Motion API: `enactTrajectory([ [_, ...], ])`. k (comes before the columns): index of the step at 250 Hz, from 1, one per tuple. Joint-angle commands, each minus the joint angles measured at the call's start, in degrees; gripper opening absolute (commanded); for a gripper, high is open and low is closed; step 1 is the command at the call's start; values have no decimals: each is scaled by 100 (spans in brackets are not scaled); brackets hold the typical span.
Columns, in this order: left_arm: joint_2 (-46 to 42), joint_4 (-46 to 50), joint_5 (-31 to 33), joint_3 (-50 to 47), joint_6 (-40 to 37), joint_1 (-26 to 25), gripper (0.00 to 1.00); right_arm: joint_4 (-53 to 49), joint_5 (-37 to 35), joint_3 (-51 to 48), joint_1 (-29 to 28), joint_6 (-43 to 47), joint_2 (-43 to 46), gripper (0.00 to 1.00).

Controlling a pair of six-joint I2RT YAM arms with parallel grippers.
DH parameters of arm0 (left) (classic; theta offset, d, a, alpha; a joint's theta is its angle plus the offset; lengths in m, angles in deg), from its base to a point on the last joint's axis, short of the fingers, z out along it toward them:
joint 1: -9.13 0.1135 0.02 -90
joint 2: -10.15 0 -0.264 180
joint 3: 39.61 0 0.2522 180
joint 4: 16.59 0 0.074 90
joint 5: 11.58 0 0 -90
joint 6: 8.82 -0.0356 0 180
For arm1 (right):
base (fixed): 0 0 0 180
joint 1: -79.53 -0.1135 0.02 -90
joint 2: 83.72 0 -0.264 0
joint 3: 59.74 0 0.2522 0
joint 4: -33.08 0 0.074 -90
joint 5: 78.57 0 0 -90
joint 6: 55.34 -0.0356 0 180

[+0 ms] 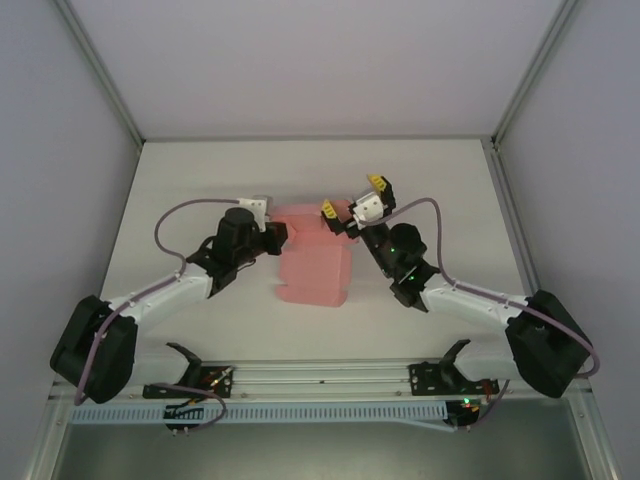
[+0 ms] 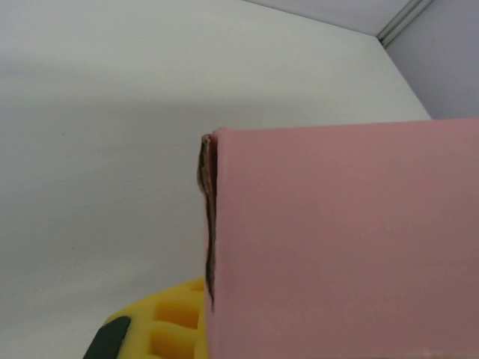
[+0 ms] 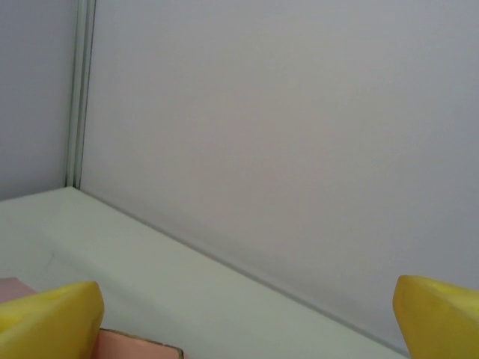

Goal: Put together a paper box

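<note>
Two arms meet at the middle of the white counter (image 1: 200,180), where the pink paper box (image 1: 312,255) lies partly folded. From overhead it has a flat panel with a notched near edge and a raised part at its far end. The left hand (image 1: 272,233) is closed at the box's far left edge and, as far as I can judge, pinches the thin card there. The right hand (image 1: 352,197) hovers over the far right corner with its jaws spread wide and holding nothing. In the left wrist view a smooth matte pink panel stands upright close to the lens. Its left edge shows a dark seam (image 2: 207,224) where two layers of card lie not quite flush, and a ribbed yellow pad (image 2: 176,329) sits just beside that edge. In the right wrist view two blunt yellow fingertips (image 3: 45,314) sit well apart, with a sliver of pink card between and below them and a plain grey wall (image 3: 299,149) beyond. My guess is that a far flap is next. The left clamp should hold steady while the open hand comes down squarely on the fold line, because card this thin creases or buckles if pushed off the line.
</note>
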Motion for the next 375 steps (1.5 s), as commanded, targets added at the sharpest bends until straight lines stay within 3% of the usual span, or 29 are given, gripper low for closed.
enactTrajectory([
  [1,78,-545,-755,382,102,-71,0,475,-66,-102,-211,-143,71,100],
  [40,51,-418,-697,371,120,110,0,-888,-494,1,-207,-544,860,100],
  [95,-91,-167,-498,283,12,496,0,-4488,-774,388,-196,-1360,2034,100],
  [134,-115,58,-282,296,-190,566,0,-5418,-1076,242,-140,-2064,2470,100],
  [189,-56,56,-325,313,-235,571,0,-5041,-1180,51,-31,-2252,2128,100],
  [273,20,13,-484,287,-309,571,0,-4400,-1015,670,83,-1754,979,100],
  [375,84,168,-340,278,-509,572,0,-5115,-1538,1325,81,-1308,672,100],
])
